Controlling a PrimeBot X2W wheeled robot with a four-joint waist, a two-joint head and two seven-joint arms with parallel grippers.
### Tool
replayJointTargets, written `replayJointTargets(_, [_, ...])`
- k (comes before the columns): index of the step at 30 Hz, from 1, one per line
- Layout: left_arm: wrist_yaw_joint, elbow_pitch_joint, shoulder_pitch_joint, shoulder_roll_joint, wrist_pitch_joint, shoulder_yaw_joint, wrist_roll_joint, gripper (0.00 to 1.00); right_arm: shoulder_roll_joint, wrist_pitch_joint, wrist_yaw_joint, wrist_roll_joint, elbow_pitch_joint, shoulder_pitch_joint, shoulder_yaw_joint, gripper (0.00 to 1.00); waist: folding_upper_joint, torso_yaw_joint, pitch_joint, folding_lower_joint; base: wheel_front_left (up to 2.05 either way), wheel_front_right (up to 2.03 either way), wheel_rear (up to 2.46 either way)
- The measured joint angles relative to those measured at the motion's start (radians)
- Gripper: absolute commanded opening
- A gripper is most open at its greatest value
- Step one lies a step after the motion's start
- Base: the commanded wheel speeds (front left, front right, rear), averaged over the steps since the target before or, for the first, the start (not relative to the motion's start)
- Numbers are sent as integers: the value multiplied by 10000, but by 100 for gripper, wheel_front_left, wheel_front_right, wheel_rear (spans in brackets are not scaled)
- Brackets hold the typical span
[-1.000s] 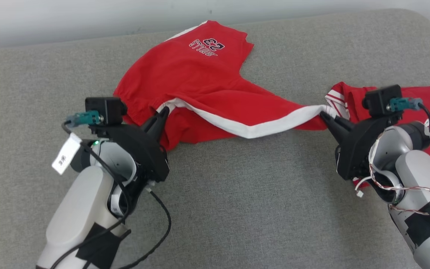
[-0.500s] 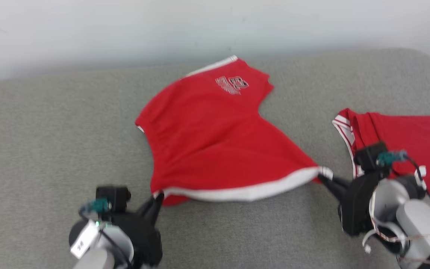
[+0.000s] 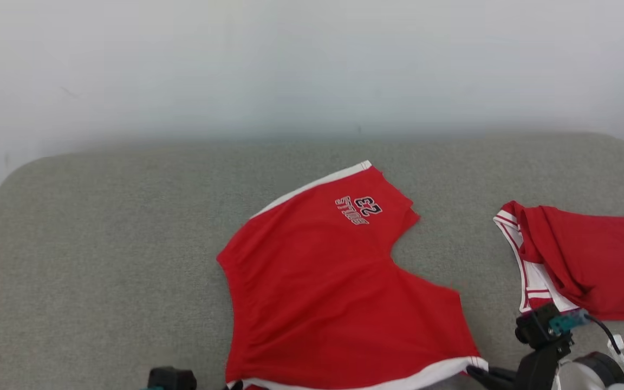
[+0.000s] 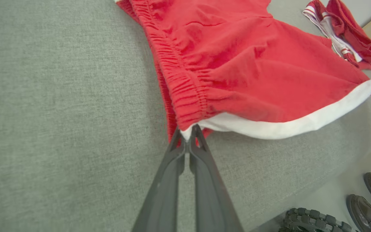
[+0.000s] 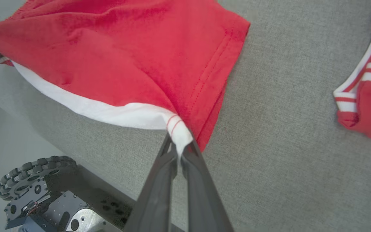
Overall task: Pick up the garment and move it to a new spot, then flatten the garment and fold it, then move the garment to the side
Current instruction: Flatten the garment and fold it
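Indoor robot test room or lab bay, by look of it; exact kind cannot tell. Plain white wall (image 3: 290, 65) across upper half of head view. Below it, grey fabric-covered padded surface (image 3: 101, 260) with rounded corners, bench-like, red garment (image 3: 317, 292) spread on it. Pale smooth floor (image 4: 333, 196) at lower right of left wrist view, dark leather shoes (image 4: 362, 214) standing there. Robot's roller wheel (image 5: 34, 175) and drilled metal base plate (image 5: 72, 219) at lower left of right wrist view, beside surface edge.
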Motion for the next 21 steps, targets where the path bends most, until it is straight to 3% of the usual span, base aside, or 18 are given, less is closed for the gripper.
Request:
replayJointTargets(8, [65, -982, 930, 326, 178, -253, 215, 0, -727, 426, -35, 533, -1806, 1472, -305, 0, 0, 319, -274, 1, 0, 0, 0])
replayJointTargets(14, [265, -1674, 1415, 681, 382, -244, 268, 0, -1206, 560, -470, 959, -2980, 2492, -775, 0, 0, 475, -258, 2, 0, 0, 0])
replayJointTargets(21, [439, -2573, 1651, 828, 685, -27, 159, 0, -1643, 667, -840, 1133, -3927, 2175, -1569, 0, 1, 577, -131, 2, 0, 0, 0])
